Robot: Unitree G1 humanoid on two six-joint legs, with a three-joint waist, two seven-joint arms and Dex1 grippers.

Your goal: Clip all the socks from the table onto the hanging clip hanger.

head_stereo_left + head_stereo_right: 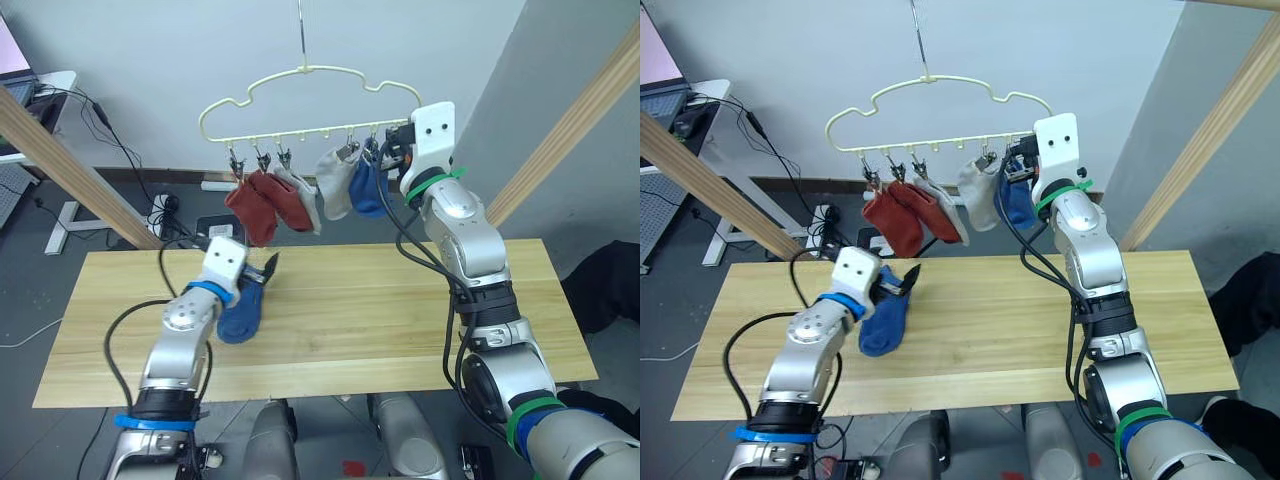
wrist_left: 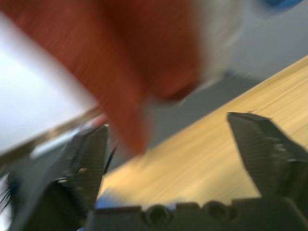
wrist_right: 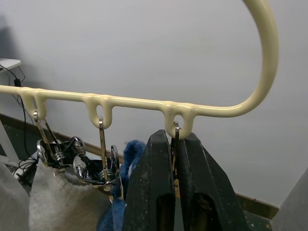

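Right end effector pinching end clip of clip hanger; blue sock just beside. Left end effector spread above tabletop, blue sock beneath.

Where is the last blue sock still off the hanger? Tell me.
In the left eye view, the blue sock lies on the table's left half, just beneath the open left gripper, below the hanging rust-red socks.

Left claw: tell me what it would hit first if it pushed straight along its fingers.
Probably the two rust-red knit socks hanging from the pale-yellow wire clip hanger; they loom just beyond the open left claw, above the light wooden plank table. Depth is unclear.
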